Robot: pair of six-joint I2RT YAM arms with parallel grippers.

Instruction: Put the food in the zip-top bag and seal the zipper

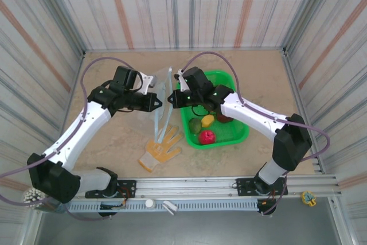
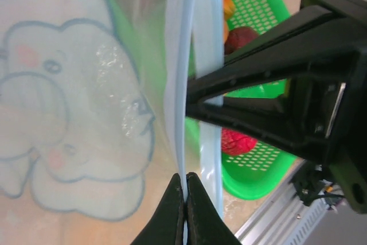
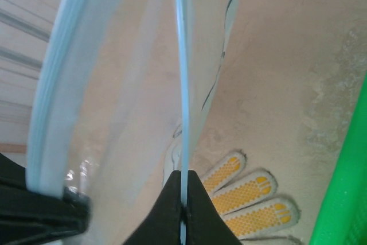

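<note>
The zip-top bag (image 1: pixel 162 107) hangs mid-table between the arms, its mouth parted. The zipper (image 2: pixel 182 84) is split into two pale blue lips. The left gripper (image 2: pixel 184 185) is clenched on one lip and the right gripper (image 3: pixel 182 179) on the other, with a gap between the lips. The food (image 1: pixel 206 136) lies in the green basket (image 1: pixel 243 133) just right of the bag. A glove (image 1: pixel 160 148) lies just beside the bag's near end. Bare table (image 1: pixel 114 142) stretches left and far, up to the striped walls.
</note>
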